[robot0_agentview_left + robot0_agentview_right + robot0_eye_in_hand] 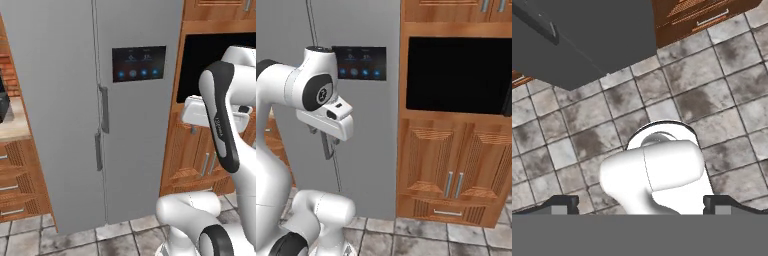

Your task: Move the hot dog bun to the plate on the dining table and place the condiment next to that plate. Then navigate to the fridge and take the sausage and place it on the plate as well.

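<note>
Parked at the fridge, doors shut, getting ready to open it for the sausage

Going left to right in the left base view: the fridge [75, 110] is filling most of what's ahead of me, its two long handles [104, 110] sitting near the middle seam, the dark display panel [138, 63] just right of them, then wooden cabinets [192, 160]. My gripper [640, 204] is pointing down at the tiled floor [712, 65] with its jaws spread wide, holding nothing. I'm guessing the sausage is waiting inside, so I'm aiming to lift, square up to one handle, and pull along the door's swing.

Both base views closely face the fridge [100, 110]; hand view looks floorward.
</note>
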Motion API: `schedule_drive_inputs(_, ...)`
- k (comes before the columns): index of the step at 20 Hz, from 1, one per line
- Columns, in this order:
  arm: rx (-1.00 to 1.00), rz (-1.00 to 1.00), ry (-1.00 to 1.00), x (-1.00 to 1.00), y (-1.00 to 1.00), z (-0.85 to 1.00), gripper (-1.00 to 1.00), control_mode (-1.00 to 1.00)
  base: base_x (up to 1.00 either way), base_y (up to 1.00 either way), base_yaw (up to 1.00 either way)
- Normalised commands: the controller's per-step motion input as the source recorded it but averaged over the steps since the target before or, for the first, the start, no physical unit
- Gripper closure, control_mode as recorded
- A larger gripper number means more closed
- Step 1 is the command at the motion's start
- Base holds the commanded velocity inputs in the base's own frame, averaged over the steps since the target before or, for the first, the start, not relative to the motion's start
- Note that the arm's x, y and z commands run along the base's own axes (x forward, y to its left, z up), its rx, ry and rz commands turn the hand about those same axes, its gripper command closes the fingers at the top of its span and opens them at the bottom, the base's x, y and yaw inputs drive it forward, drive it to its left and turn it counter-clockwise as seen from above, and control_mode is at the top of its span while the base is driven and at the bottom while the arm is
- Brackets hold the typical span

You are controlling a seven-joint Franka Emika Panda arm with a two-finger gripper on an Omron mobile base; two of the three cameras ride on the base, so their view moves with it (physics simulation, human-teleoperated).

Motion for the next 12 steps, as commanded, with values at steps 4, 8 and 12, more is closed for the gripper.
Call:
schedule_drive_inputs(4, 0.00, 0.00, 0.00, 0.00, 0.00, 0.00, -1.00, 1.00, 0.00, 0.43, -0.18)
schedule_drive_inputs(8, 0.00, 0.00, 0.00, 0.00, 0.00, 0.00, -1.00, 1.00, 0.30, -0.17, -0.08)
schedule_drive_inputs(12, 0.00, 0.00, 0.00, 0.00, 0.00, 0.00, -1.00, 1.00, 0.49, -0.15, -0.01)
